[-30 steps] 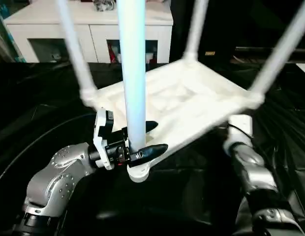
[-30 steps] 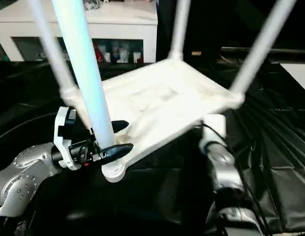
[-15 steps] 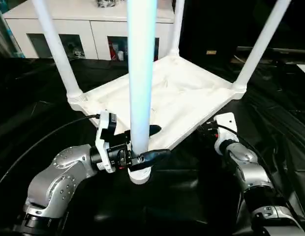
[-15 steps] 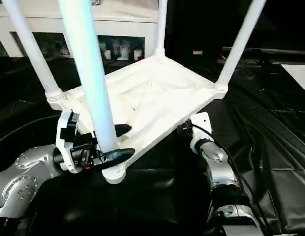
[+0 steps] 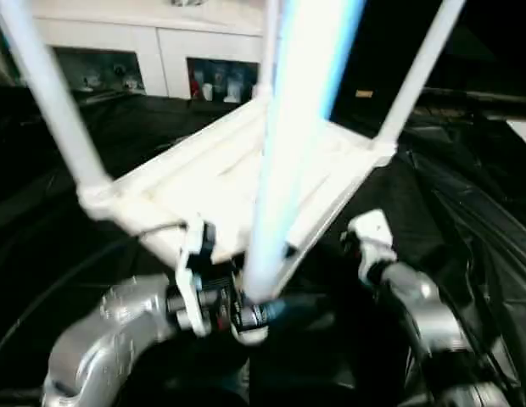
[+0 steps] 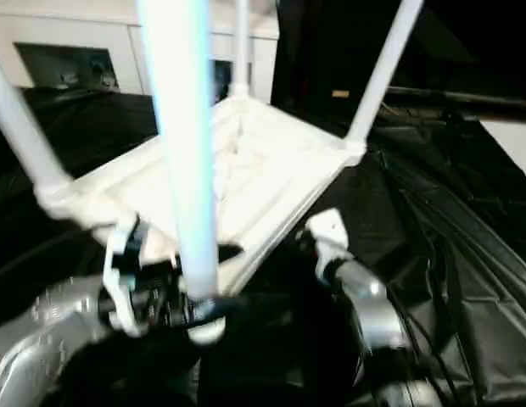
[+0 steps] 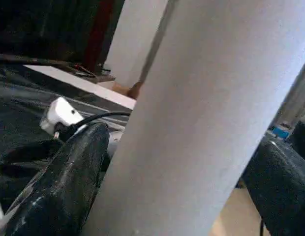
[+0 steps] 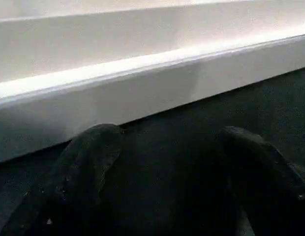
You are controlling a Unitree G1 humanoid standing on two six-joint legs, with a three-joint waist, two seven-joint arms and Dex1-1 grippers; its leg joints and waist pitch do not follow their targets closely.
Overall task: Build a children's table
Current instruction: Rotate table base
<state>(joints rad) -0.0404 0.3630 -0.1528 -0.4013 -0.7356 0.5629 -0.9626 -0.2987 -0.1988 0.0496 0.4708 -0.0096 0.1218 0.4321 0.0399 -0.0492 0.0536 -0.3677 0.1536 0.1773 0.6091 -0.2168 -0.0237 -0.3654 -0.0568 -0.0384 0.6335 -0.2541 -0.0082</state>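
Children's table (image 5: 221,174): upturned on black sheeting (image 6: 467,280), four legs up; left gripper (image 5: 254,309) clasps the nearest leg (image 5: 288,161) at its corner socket, a finger (image 7: 64,182) on either side in the left wrist view; right gripper (image 8: 162,172), spread and empty, just short of the top's edge (image 8: 142,83); white cabinet (image 5: 153,51) behind.

Both eye views are motion-blurred. All four legs are cut off by the top edge. The near corner socket (image 5: 250,326) is masked by the left end effector (image 5: 263,312). Cabinet (image 5: 119,51) contents are too smeared to be identified.
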